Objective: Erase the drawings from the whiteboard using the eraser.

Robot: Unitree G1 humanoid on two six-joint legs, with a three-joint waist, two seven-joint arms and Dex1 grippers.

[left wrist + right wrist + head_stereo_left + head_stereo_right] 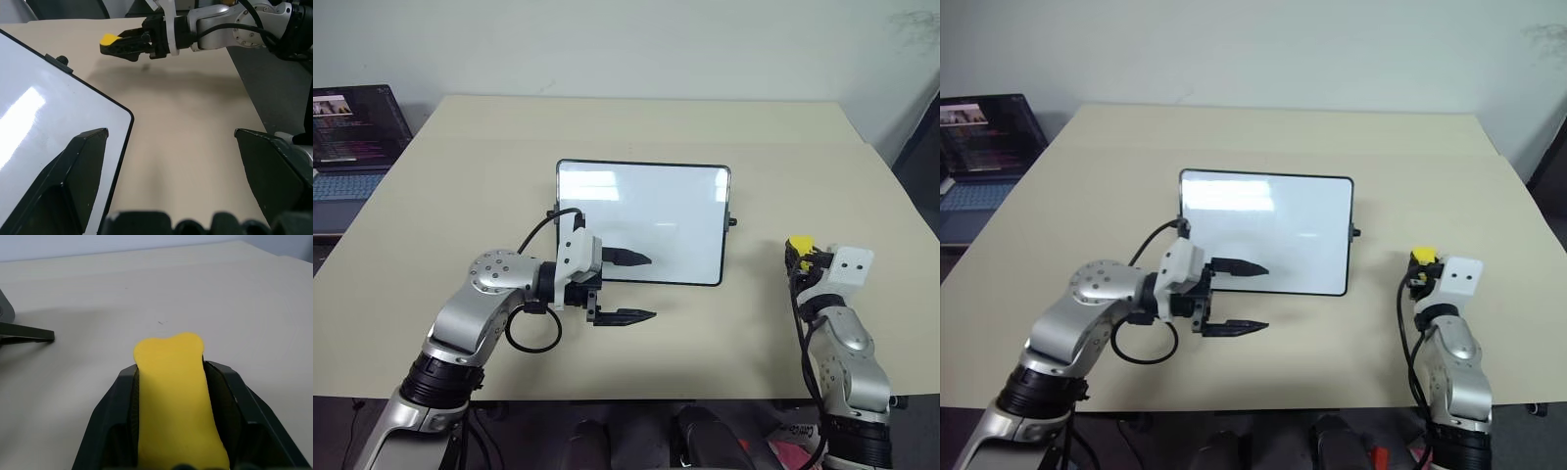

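Right gripper (800, 257) is clamped on the yellow eraser (173, 396), holding it above the beige counter (705, 127), well to the right of the whiteboard (646, 211). From the right wrist, the eraser sits squeezed between both black fingers (110, 426), its rounded end sticking out past their tips. Left gripper (631, 287) has its fingers spread apart and grasps nothing; it points toward the right, with one finger over the whiteboard's near left corner and the other over the counter just in front of the frame. No drawings can be made out on the whiteboard's white surface. At the counter's far left stands a laptop (352, 137) with a lit screen.
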